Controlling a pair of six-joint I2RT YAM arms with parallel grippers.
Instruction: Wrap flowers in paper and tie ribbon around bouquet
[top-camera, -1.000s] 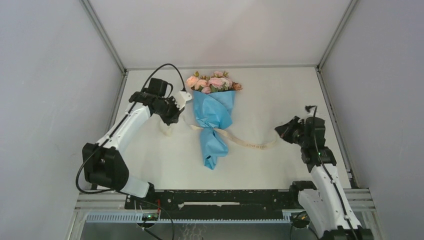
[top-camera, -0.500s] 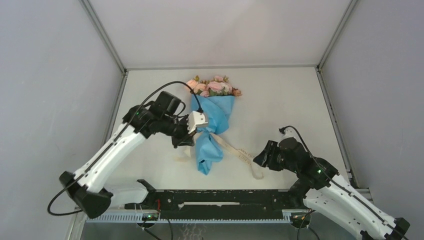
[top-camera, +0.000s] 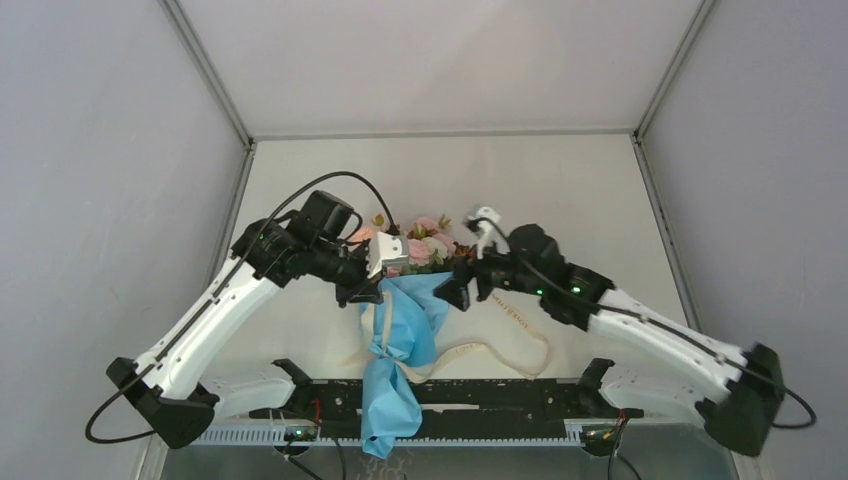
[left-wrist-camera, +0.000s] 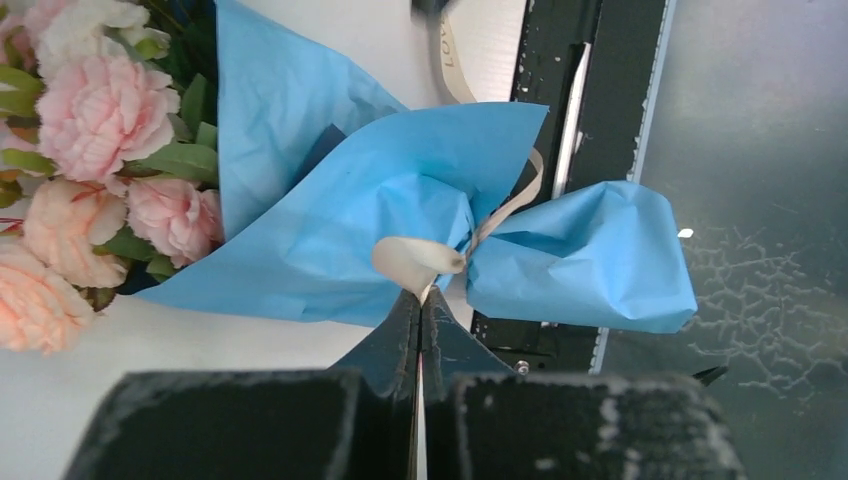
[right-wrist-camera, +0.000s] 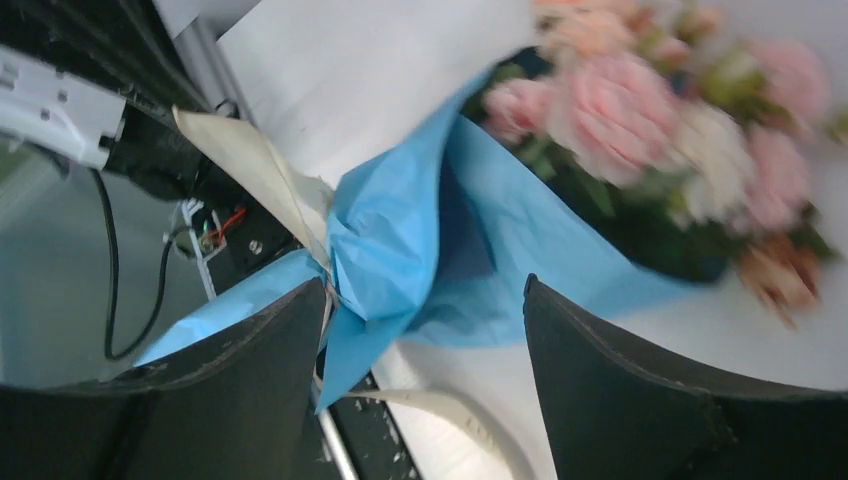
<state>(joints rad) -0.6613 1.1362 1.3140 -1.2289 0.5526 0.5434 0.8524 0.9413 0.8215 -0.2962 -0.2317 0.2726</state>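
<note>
The bouquet (top-camera: 402, 330) lies lengthwise toward the near edge. Its pink flowers (top-camera: 422, 247) are at the far end, and the light blue paper (top-camera: 388, 410) tail reaches out over the front rail. The cream ribbon (left-wrist-camera: 415, 262) cinches the paper's (left-wrist-camera: 330, 230) narrow waist. My left gripper (left-wrist-camera: 420, 297) is shut on a loop of that ribbon, beside the flowers (left-wrist-camera: 95, 110). My right gripper (right-wrist-camera: 425, 285) stands open just right of the wrap, with nothing between its fingers (right-wrist-camera: 620, 380). A loose ribbon (top-camera: 500, 350) end trails on the table.
A black rail (top-camera: 500, 392) runs along the table's near edge, with dark floor beyond it. Grey enclosure walls (top-camera: 90, 150) close in both sides and the back. The left arm's cable (top-camera: 330, 185) loops above its wrist.
The left gripper has pulled the bouquet toward the near edge, its tail now past the rail. The right gripper let go of the ribbon end, opened and swung left to the wrap.
</note>
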